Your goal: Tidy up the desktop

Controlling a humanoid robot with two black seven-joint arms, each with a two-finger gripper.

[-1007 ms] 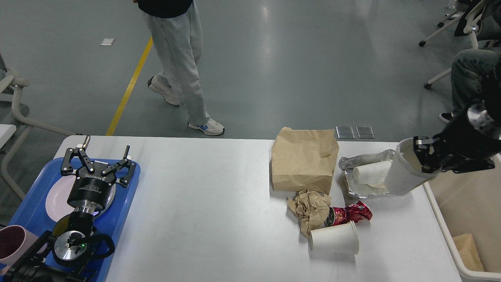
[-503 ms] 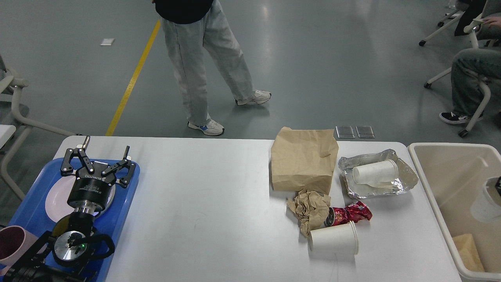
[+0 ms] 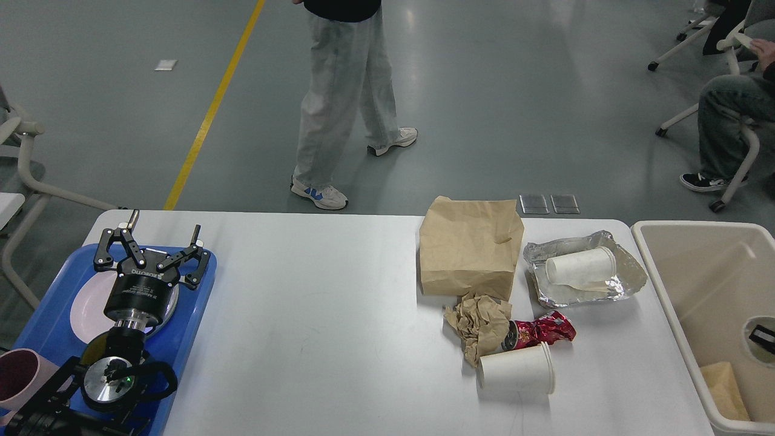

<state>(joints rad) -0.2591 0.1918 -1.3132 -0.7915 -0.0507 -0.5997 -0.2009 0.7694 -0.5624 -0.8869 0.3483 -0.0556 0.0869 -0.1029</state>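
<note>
Broadly, the white desktop (image 3: 315,315) fills the lower part of the head view and serves as the landmark for everything else. Off the desktop's right end stands a cream plastic bin (image 3: 666,284); inside it lies a tan piece of paper (image 3: 723,381), and a white paper cup (image 3: 760,333) shows there, seen mouth-up at the view's edge, with a small black part of the right gripper inside it. On the desktop's left end sits a blue plastic tray (image 3: 197,303) carrying a pale pink plate (image 3: 82,312), with a mauve cup (image 3: 18,375) at its near corner. Toward the desktop's right, a brown paper bag (image 3: 469,248) lies flat. Beside it a crumpled foil tray (image 3: 626,272) holds a paper cup on its side (image 3: 580,265). Nearer, a crumpled wad of brown paper (image 3: 478,324) touches a crushed red can (image 3: 539,332), and another paper cup (image 3: 516,368) lies tipped over just in front of them. The left gripper (image 3: 154,239) hangs over the blue tray and plate, fingers spread wide with nothing between them. The right gripper does not appear clearly; its condition cannot be judged.
</note>
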